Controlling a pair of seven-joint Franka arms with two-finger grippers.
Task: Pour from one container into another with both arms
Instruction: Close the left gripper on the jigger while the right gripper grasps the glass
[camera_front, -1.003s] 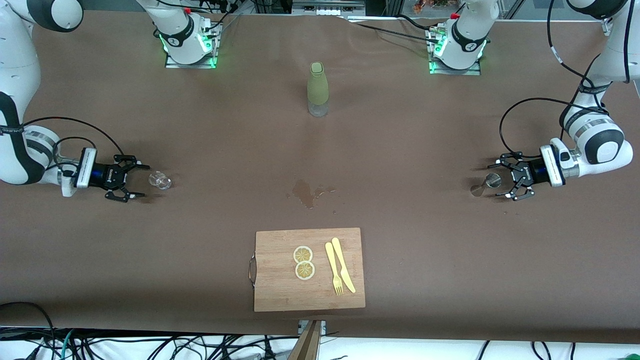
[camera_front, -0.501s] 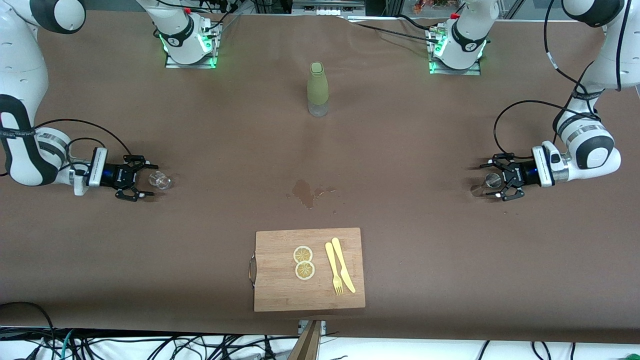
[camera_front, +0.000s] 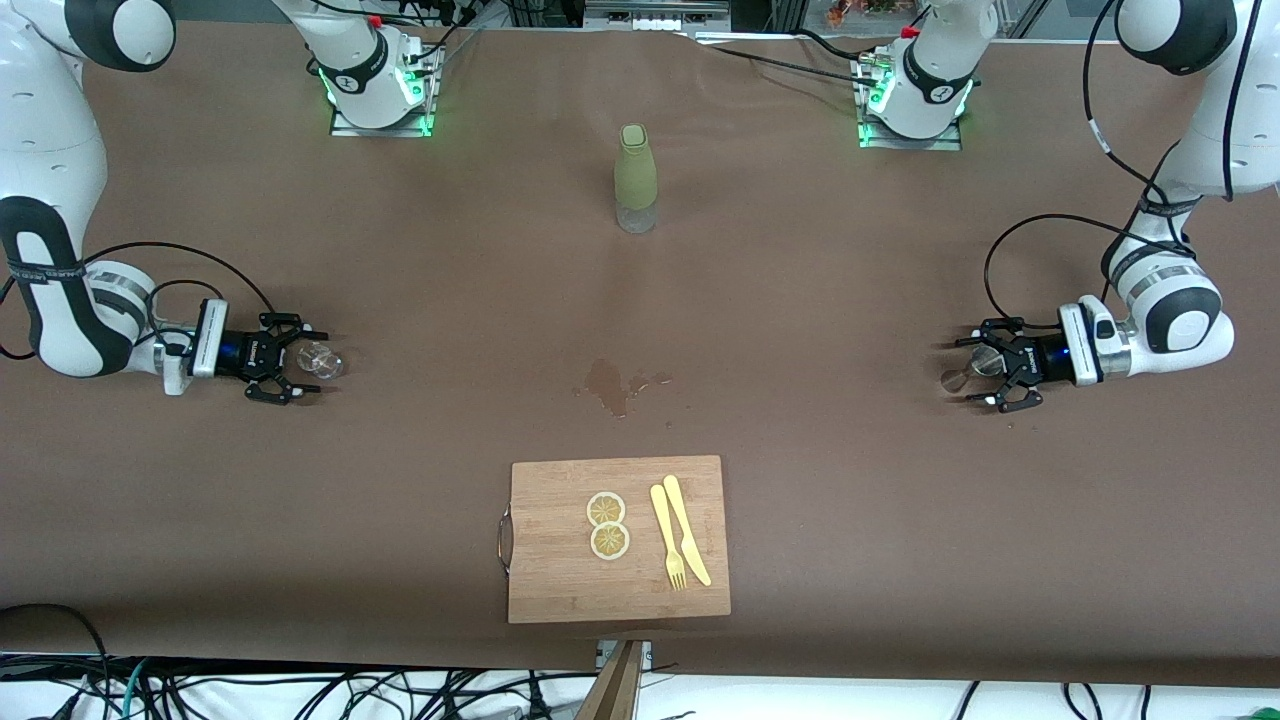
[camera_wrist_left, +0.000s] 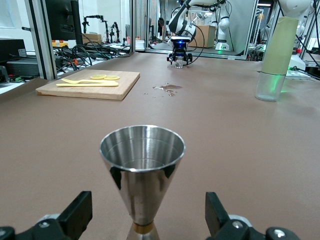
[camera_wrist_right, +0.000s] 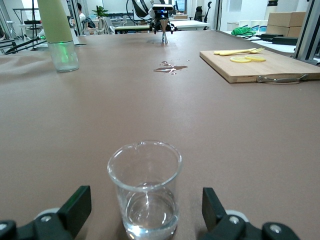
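Note:
A tiny clear glass (camera_front: 322, 362) with a little clear liquid stands upright toward the right arm's end of the table. My right gripper (camera_front: 300, 360) is low at the table, open, and one finger (camera_wrist_right: 75, 207) stands well off each side of the glass (camera_wrist_right: 145, 195) without touching it. A shiny steel jigger (camera_front: 958, 378) stands upright toward the left arm's end. My left gripper (camera_front: 978, 372) is open around the jigger (camera_wrist_left: 142, 165), and its fingers (camera_wrist_left: 220, 217) are clear of the narrow waist.
A tall olive-green bottle (camera_front: 636, 178) stands mid-table near the bases. A small wet spill (camera_front: 612, 384) marks the brown cloth at the centre. Nearer the front camera lies a wooden cutting board (camera_front: 560, 570) with lemon slices (camera_front: 607, 525) and a yellow knife and fork (camera_front: 680, 545).
Both grippers have slid inward along the table. The right one now brackets the glass, and the left one brackets the jigger. Glass and jigger have not moved.

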